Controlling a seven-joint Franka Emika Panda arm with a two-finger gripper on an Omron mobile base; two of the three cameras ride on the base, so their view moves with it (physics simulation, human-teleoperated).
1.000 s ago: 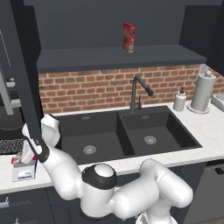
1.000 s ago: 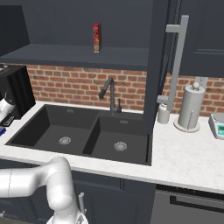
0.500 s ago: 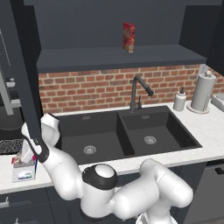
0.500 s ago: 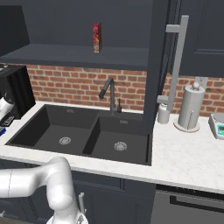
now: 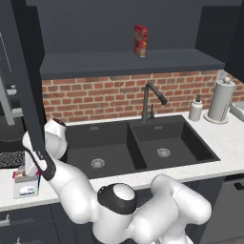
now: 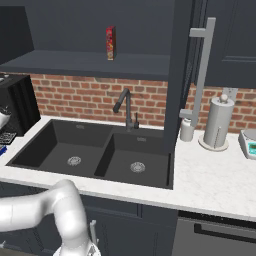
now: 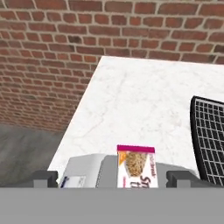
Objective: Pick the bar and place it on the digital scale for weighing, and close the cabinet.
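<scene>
The pink-magenta bar [image 7: 135, 166] lies flat on the top of the white-grey digital scale [image 7: 85, 171], apart from both fingers. My gripper [image 7: 113, 178] hangs just above it and is open, one tip on each side of the bar. In the left base view the gripper [image 5: 27, 171] is low at the left over the scale [image 5: 26, 187], which stands on the counter's front left corner. The cabinet stands open: one door [image 5: 21, 71] swings out at the left, the other door [image 6: 180, 75] with its long silver handle [image 6: 201, 75] juts out at the right.
A tall red carton [image 5: 140, 40] stands on the cabinet's inner shelf. A black double sink [image 5: 138, 145] with a faucet [image 5: 148, 100] fills the counter's middle. A black gridded mat [image 7: 210, 140] lies beside the scale. A paper towel roll [image 6: 217, 122] and a soap bottle [image 5: 195, 109] stand right.
The jaws have opened wide and let go of the bar, which now rests on the scale. The arm has hardly moved.
</scene>
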